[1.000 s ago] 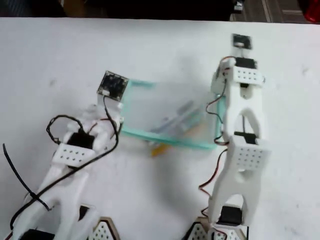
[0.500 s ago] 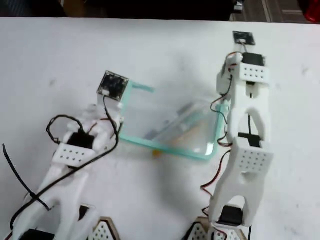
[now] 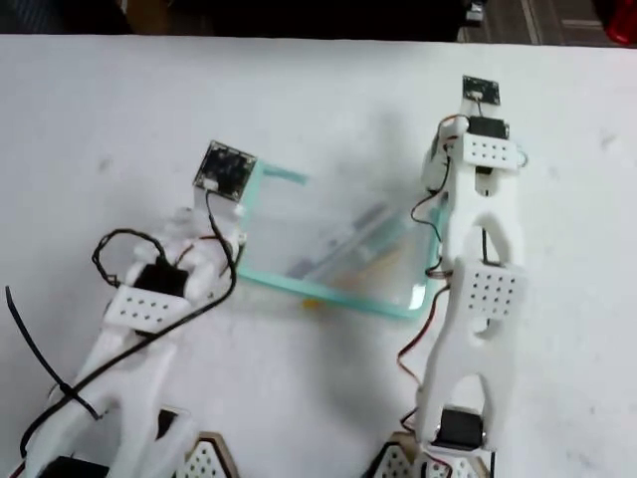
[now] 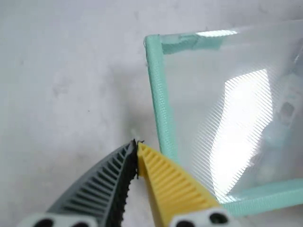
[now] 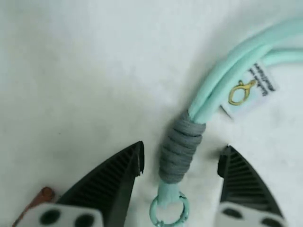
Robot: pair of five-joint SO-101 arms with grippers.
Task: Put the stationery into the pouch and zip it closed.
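while lying flat mid-frame in the high view on the white table (image 3: 119, 90), clear plastic pouch with mint-green edging (image 3: 348, 299), pale pens (image 3: 348, 244) inside. left gripper (image 4: 136, 145) just beside its left edge, grey and yellow fingers pressed together. right gripper (image 5: 182, 153) at the pouch's right corner, jaws spread wide either side of the grey-wrapped mint cord (image 5: 180, 142), clear of it.

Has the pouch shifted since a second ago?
Yes. On the pouch, the right end swung away from the far edge of the table; the left end barely moved.
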